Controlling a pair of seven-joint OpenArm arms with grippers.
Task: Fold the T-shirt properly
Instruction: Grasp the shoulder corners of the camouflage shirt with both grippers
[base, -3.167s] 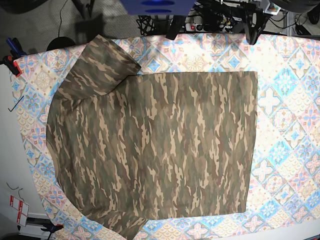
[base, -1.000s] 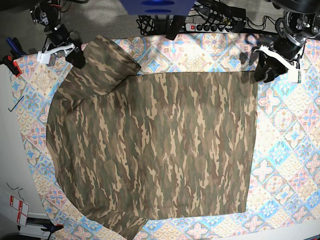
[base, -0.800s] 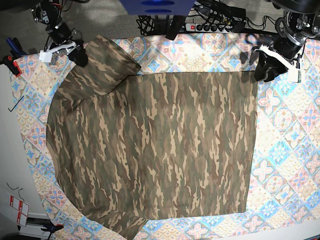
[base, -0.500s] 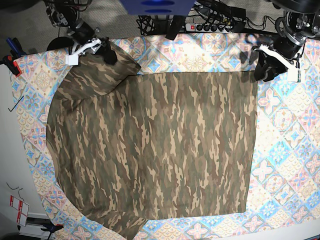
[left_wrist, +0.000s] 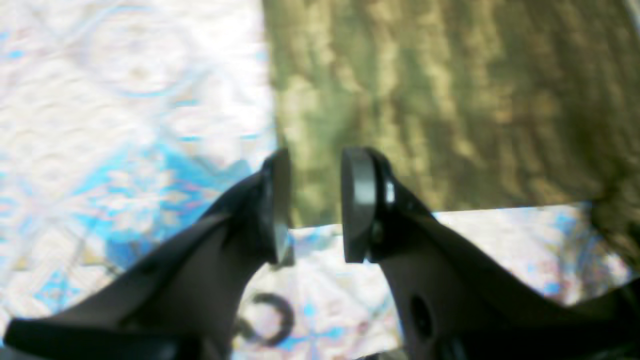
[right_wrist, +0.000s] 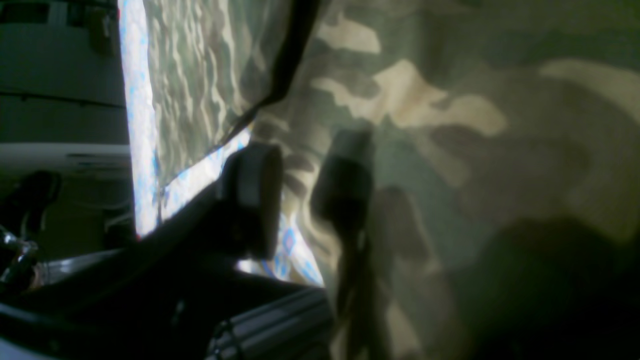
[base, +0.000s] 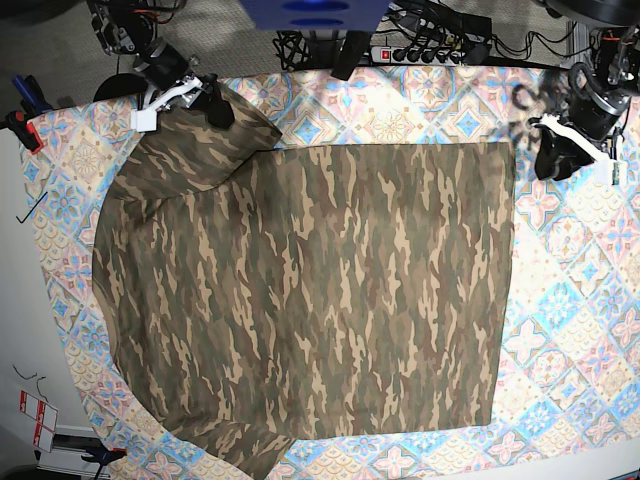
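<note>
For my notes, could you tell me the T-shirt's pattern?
Brown, tan and olive camouflage on the T-shirt; clearest in the base view.

bench (base: 25, 300): white top, showing along the left edge
tablecloth (base: 570, 300): pastel blue-pink tile pattern, spread over the bench
T-shirt (base: 320, 300): camouflage, lying flat on the tablecloth, one sleeve toward the top left corner

No readable text or labels
</note>
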